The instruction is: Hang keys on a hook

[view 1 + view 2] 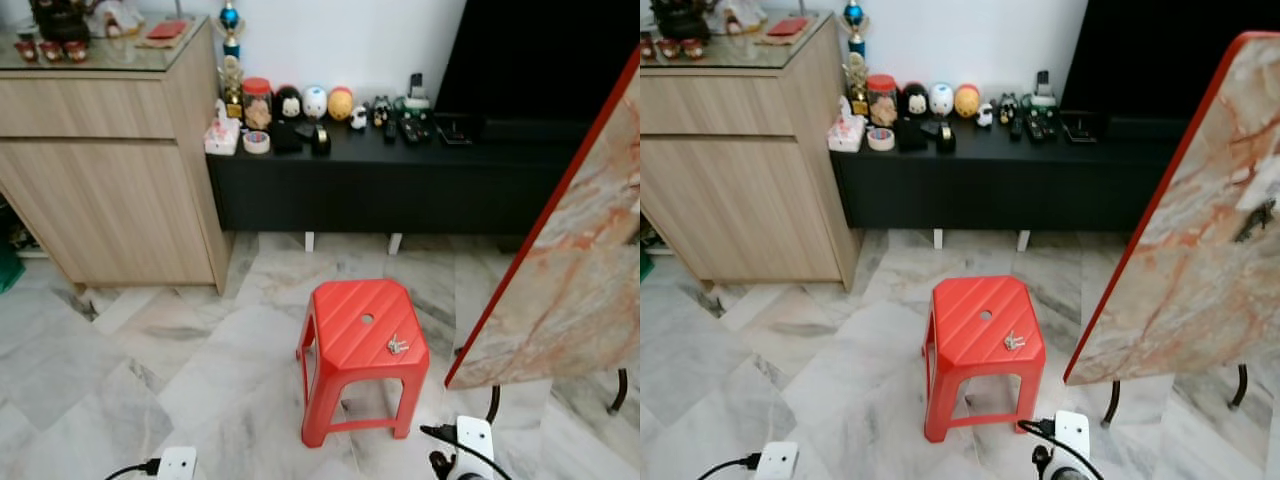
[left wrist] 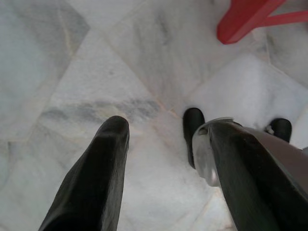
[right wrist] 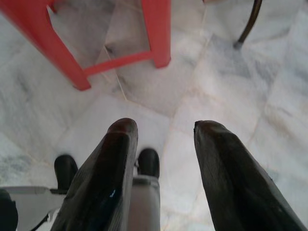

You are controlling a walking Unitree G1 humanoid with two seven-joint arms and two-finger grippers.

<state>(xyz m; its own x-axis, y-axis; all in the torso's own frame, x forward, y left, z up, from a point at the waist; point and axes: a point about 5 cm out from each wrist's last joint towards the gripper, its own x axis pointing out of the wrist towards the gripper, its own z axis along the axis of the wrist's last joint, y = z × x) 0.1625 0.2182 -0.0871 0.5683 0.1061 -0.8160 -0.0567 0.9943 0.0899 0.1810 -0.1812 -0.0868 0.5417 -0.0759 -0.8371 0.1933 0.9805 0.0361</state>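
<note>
A small bunch of keys (image 1: 397,345) lies on the top of a red plastic stool (image 1: 365,330), near its right edge. Right of the stool a tilted marble-patterned board with a red edge (image 1: 1200,250) carries a dark hook (image 1: 1255,220) on its face. Both arms hang low at my sides. My left gripper (image 2: 163,130) points down at the marble floor, open and holding nothing, with a stool leg (image 2: 245,19) beyond it. My right gripper (image 3: 166,127) also stands open over the floor, just short of the stool's legs (image 3: 156,33).
A wooden cabinet (image 1: 110,170) stands at the left. A low black console (image 1: 400,180) with figurines and jars runs along the back wall under a dark screen (image 1: 540,60). The board's thin black legs (image 1: 493,403) stand right of the stool. My feet (image 2: 192,127) show below the grippers.
</note>
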